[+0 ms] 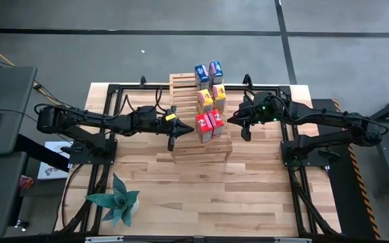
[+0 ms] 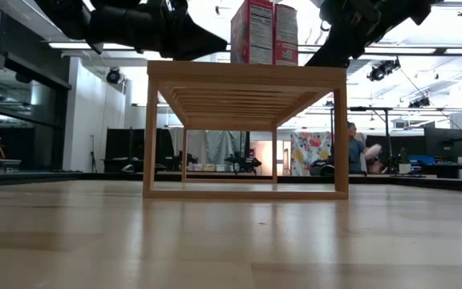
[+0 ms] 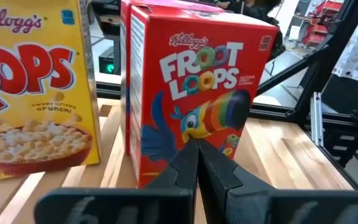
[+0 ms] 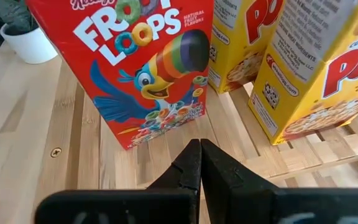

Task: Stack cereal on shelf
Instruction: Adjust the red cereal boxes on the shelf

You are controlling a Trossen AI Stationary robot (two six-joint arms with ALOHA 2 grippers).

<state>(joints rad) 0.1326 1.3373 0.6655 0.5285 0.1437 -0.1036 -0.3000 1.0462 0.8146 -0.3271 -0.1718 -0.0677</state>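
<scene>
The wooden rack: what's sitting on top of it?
Six cereal boxes stand on the rack: two red, two yellow, two blue-purple. They cover the slats beneath them.

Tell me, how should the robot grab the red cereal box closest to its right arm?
Probably by its narrow sides near the top, coming down from above. That red box stands upright on the rack, pressed against its red twin, with yellow boxes just behind, so only the top and the sides facing away from them are free. The right gripper, fingers shut, would need to open first.
</scene>
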